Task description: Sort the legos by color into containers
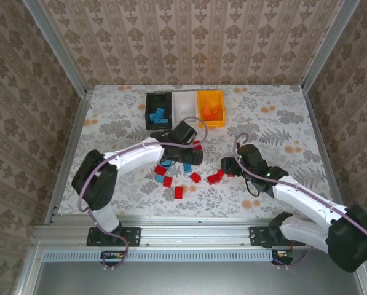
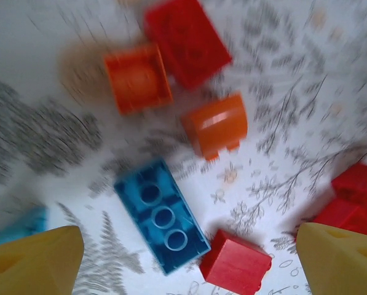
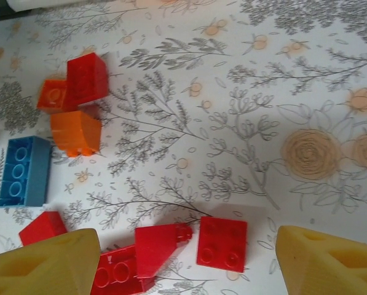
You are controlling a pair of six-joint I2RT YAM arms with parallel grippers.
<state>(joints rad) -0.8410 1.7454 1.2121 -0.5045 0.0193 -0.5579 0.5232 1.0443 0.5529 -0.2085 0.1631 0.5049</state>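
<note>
Risk first: the loose legos sit crowded in the middle of the table, and both arms hang over that same pile. The left gripper and the right gripper are near each other, so to my eye a careless reach could knock 1 arm into the other.

Left wrist view, a bit blurred: a blue brick has a red brick just beside its end. Clamp down there and I'd expect 2 colors to come up together, or the red one to skid away.

Right side, same worry: 3 red pieces lie bunched between the yellow fingers, a square one right next to a sloped one. A grab could pinch 2, or flick one off.

Both grippers are spread wide, jaws well apart, carrying nothing and touching nothing that I can see.

At the middle of the table's far edge stand 3 bins in a row: the black bin holding blue bricks, the white bin, and the orange-yellow bin holding orange ones.
</note>
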